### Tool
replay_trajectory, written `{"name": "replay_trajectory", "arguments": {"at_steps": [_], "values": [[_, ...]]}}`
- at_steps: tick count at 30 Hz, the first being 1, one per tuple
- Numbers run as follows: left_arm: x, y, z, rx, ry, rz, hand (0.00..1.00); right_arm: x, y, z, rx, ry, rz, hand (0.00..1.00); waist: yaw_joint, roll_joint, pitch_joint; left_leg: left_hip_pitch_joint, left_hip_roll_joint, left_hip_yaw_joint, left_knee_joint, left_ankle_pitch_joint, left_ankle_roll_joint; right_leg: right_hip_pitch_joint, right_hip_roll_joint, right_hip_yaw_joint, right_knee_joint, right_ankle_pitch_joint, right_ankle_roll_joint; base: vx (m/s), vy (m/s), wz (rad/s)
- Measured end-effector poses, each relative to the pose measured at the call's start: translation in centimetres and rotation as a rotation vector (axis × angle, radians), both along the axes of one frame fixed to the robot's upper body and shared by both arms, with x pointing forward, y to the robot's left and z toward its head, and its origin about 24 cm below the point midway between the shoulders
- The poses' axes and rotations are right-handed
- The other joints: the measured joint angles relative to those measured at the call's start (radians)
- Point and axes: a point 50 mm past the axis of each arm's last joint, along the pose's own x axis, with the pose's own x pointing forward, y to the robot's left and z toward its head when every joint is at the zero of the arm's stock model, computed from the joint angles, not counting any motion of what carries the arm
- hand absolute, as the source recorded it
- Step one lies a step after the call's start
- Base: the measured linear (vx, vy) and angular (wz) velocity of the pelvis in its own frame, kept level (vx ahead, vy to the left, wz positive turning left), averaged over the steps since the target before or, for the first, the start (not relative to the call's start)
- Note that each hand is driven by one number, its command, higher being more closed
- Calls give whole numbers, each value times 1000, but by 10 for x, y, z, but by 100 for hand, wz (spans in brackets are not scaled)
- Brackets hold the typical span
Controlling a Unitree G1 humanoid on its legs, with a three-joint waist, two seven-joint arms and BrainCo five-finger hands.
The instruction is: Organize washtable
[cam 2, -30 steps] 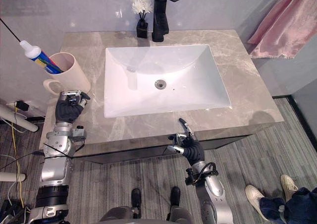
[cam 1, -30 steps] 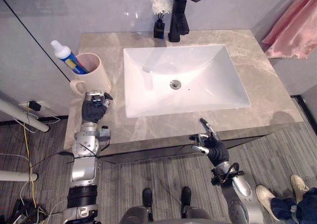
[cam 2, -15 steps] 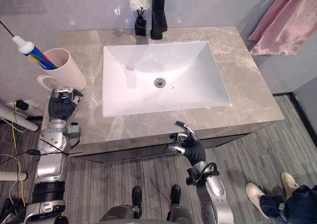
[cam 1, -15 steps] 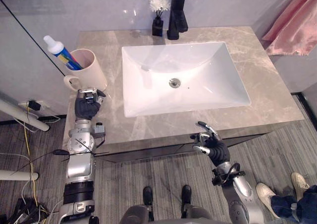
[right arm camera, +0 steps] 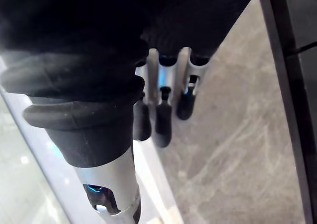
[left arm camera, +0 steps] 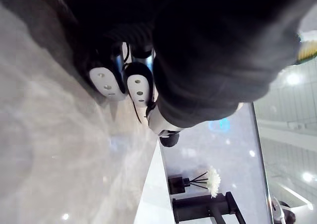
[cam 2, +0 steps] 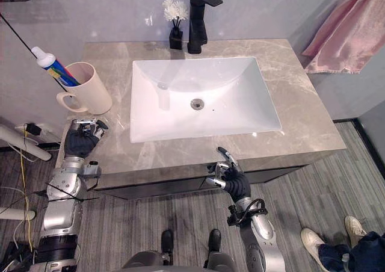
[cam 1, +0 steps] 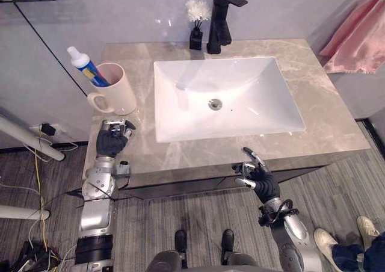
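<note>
The washtable (cam 1: pixel 325 103) is mostly bare marble, and the mug stands close to its left side, so anything shoved that way could go over onto the floor. The sink (cam 1: pixel 252 97) is the other drop: a mug nudged to the right could slide down its sloped wall. The black faucet (cam 1: pixel 219 25) stands at the back, well apart from both hands, and looks safe.

The cream mug (cam 1: pixel 119 91), the 1 thing that seems to need handling, sits at the counter's left with its handle turned toward the front-left. The left hand (cam 1: pixel 112 142) is just in front of it, fingers curled into a loose fist with nothing in them. If it pushes forward like that, I think the knuckles will bump the mug rather than grasp it.

The right hand (cam 1: pixel 257 177) is held above the counter's front edge, fingers loosely spread and empty. Lowered carelessly, it could knock the edge.

The toothpaste tube (cam 1: pixel 84 64) leans far out of the mug, top-heavy; a jolt may tip it out. The small flower vase (cam 1: pixel 195 38) by the faucet would topple easily.
</note>
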Motion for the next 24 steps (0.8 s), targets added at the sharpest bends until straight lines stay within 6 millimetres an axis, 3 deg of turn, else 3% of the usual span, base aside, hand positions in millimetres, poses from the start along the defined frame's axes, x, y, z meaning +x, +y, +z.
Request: {"name": "replay_trajectory", "arguments": {"at_steps": [9,24], "values": [[-5,3,-7,-16,30,11,100,0,-2,-3,-26,11,11,0,1,14,-7,9,-6,-6,-2,3,3,11,-6,-12,0,-1,-1,-3,0,1],[-1,10,-11,-13,73,44,100,-3,-4,-10,-28,41,6,0,2,13,-36,11,-9,-3,-8,6,3,4,-9,-20,0,-1,-1,-1,1,0]]}}
